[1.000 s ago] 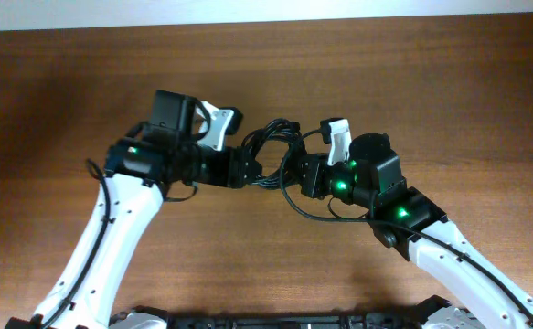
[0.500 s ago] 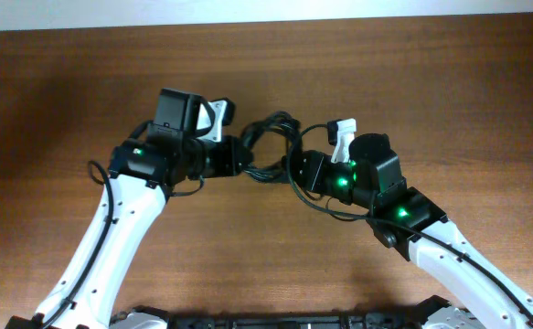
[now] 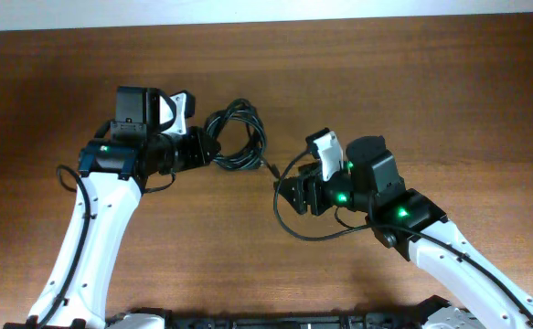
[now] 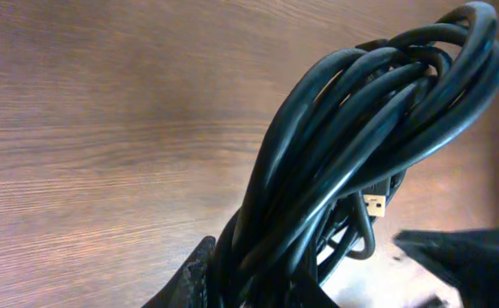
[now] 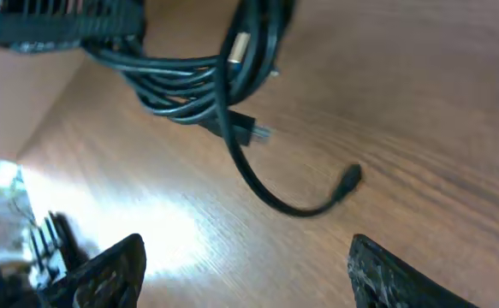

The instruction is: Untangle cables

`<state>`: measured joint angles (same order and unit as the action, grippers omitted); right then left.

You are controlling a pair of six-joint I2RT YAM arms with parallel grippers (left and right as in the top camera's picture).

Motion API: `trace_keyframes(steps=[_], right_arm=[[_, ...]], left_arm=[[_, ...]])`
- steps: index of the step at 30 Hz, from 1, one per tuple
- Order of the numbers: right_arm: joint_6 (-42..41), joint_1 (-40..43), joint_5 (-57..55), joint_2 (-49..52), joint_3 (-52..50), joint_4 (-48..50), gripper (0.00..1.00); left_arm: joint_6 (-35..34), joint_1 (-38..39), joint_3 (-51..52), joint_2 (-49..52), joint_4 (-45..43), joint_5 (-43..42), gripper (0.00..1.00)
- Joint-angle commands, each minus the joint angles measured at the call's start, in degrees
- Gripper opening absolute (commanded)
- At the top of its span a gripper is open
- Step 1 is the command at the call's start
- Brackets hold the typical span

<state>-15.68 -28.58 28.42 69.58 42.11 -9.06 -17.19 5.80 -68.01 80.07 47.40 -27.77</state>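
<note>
Currently left gripper (image 3: 204, 153) pinches the knotted coil of thin black cables (image 4: 360, 137); right gripper (image 5: 247, 261) gapes wide, empty. Risk: a 1-sided pull could tighten the knot.

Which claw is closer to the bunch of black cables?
Left. The left claw is clamped right on the cables, at the edge of the bunch. The right claw is open and apart from them, holding nothing.

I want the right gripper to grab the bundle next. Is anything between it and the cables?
Nothing visible. Only bare table lies between the open right gripper and the cables, whose loose plug end trails toward it.
</note>
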Motion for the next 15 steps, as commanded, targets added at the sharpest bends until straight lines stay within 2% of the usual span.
trace_keyframes(steps=[1,6,7,9,11,12,15], right_arm=[[9.62,0.09,1.84,0.04,0.33,-0.85,0.71],[10.38,0.04,4.37,1.64,0.33,-0.83,0.63],[11.58,0.04,4.37,1.9,0.33,-0.79,0.57],[12.26,0.04,4.44,2.12,0.33,-0.9,0.26],[12.26,0.04,6.47,2.1,0.33,-1.05,0.07],[12.24,0.04,8.92,2.1,0.33,-0.96,0.04],[10.93,0.04,16.06,2.1,0.35,0.35,0.04]], left_arm=[[1.62,-0.24,0.31,-0.59,-0.22,-8.59,0.0],[1.38,-0.35,0.31,-0.59,-0.22,-11.61,0.0],[1.38,-0.35,0.31,-0.59,-0.2,-12.61,0.0],[1.4,-0.35,0.31,-0.61,-0.2,-13.55,0.0],[1.42,-0.35,0.31,-0.59,-0.26,-13.11,0.0],[1.42,-0.35,0.31,-0.59,-0.31,-12.68,0.0],[1.42,-0.35,0.31,-0.59,-0.48,-8.46,0.0]])
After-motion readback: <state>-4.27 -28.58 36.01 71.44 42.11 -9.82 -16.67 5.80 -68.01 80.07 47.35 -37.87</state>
